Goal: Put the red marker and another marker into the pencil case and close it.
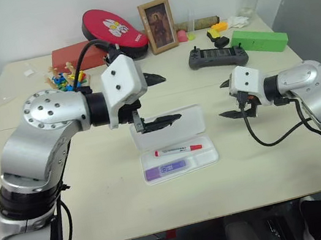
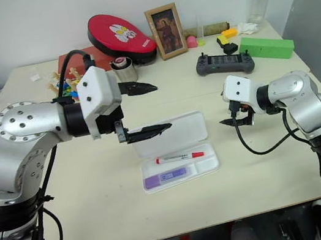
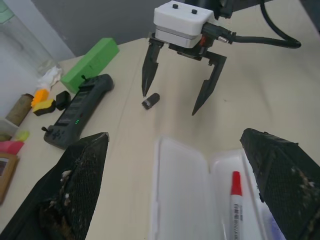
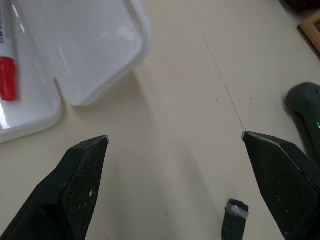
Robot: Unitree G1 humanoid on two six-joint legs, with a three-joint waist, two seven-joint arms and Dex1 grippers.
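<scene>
Cream table (image 1: pixel 181 203) fills our head views, and on it the pencil case (image 1: pixel 202 126) lies open, lid propped up behind the tray. Only one of the two markers already rests in the tray: the red marker (image 1: pixel 178 150) on the lid side, with a purple item (image 1: pixel 166 169) in the compartment farther from the lid; the other, dark marker still lies on the table by our right pincer. So we judge picking up the dark marker with our right pincer to be the step in hand. Our left pincer (image 1: pixel 160 99) hangs wide and empty above the lid; our right pincer (image 1: pixel 229 98) stands wide and empty, well apart from the case beyond its short end.

From the left wrist we look down on the lid and the red cap, with the right pincer beyond the case, near the dark marker.

From the right wrist we see the lid's corner.

We should lower our right pincer and grasp the dark marker, to put it in the case before closing.
</scene>
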